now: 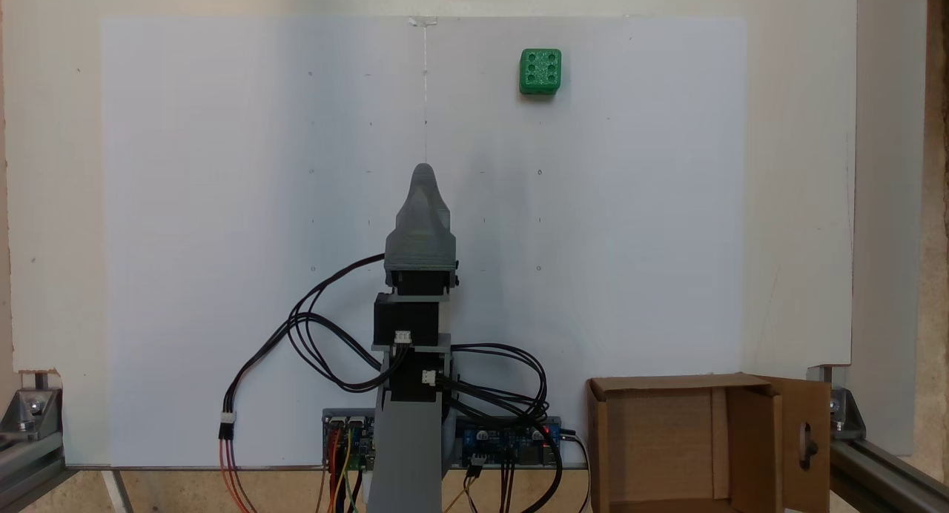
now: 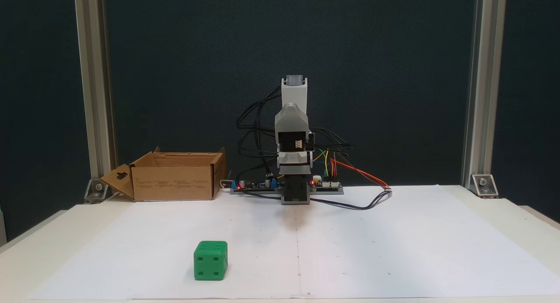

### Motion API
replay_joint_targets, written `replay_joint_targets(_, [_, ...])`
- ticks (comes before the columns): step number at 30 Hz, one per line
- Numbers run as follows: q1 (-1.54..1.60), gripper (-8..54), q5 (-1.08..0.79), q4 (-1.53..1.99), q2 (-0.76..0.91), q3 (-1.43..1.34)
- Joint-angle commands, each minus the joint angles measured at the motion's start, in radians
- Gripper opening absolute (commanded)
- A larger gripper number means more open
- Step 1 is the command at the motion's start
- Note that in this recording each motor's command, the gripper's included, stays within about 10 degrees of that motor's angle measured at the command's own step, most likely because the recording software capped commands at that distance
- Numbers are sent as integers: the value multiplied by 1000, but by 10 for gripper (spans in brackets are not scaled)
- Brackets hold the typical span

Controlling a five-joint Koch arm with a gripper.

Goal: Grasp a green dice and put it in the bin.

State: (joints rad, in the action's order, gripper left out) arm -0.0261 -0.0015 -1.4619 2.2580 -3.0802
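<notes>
The green dice (image 1: 540, 72) (image 2: 210, 260) sits alone on the white paper, far from the arm's base. The bin (image 1: 597, 439) (image 2: 175, 182) is an open brown cardboard box beside the base, with a keyhole flap (image 1: 807, 424) (image 2: 117, 178) folded outward. My arm (image 2: 292, 132) is folded up over its base. In a fixed view from above, my grey gripper (image 1: 422, 170) points along the paper's centre line toward the far edge. Only one tapered tip shows, and nothing is in it. The dice lies well ahead of that tip and off to its right there.
Circuit boards (image 1: 511, 440) (image 2: 326, 185) and looped cables (image 1: 311, 335) lie around the arm's base. Aluminium frame posts (image 2: 94, 88) (image 2: 479, 88) stand at the table's back corners. White paper (image 1: 222, 202) covers most of the tabletop.
</notes>
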Motion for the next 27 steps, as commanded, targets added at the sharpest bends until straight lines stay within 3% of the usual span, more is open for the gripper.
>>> replay_joint_targets(1, [23,449,32,49,107,-48])
replay_joint_targets(27, [23,449,26,55,106,-49])
